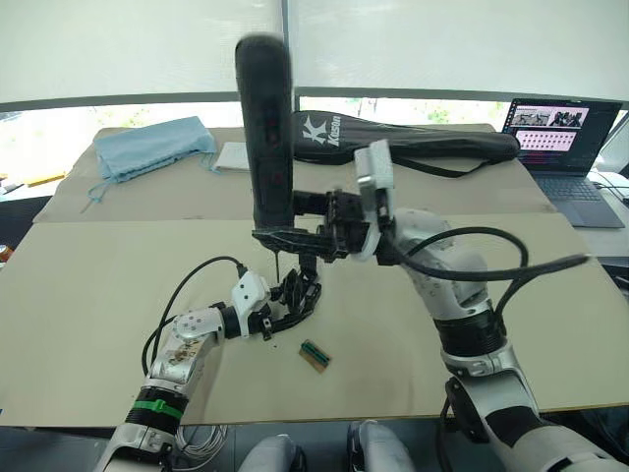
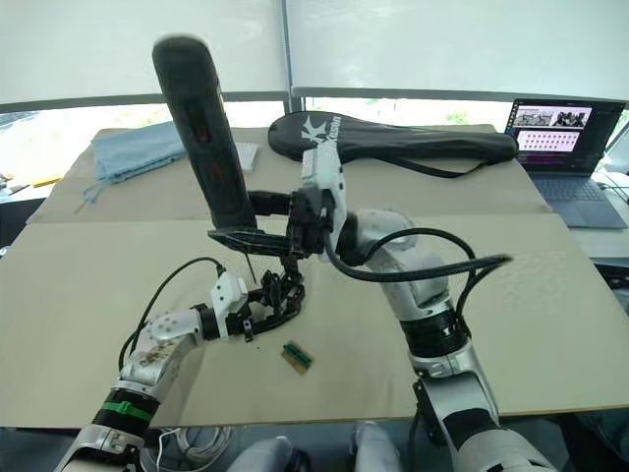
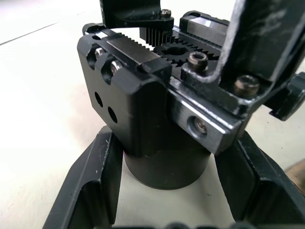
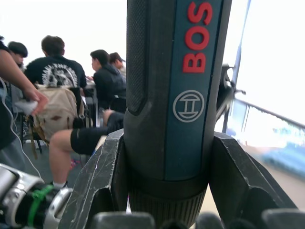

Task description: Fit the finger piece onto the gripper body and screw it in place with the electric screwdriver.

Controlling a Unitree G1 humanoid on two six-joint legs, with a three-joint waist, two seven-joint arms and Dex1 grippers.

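The electric screwdriver (image 1: 265, 128) stands nearly upright, long axis vertical, thin metal bit pointing down at the gripper body (image 1: 297, 295) mid-bench. The right gripper (image 1: 295, 236) has its jaws clamped round the tool's barrel. The left gripper (image 1: 270, 320) clamps the body's round cylindrical base; its toothed metal racks and four screw heads show on top.

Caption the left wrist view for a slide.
Left gripper clamps the gripper body by its round base, rack teeth and screws facing up.
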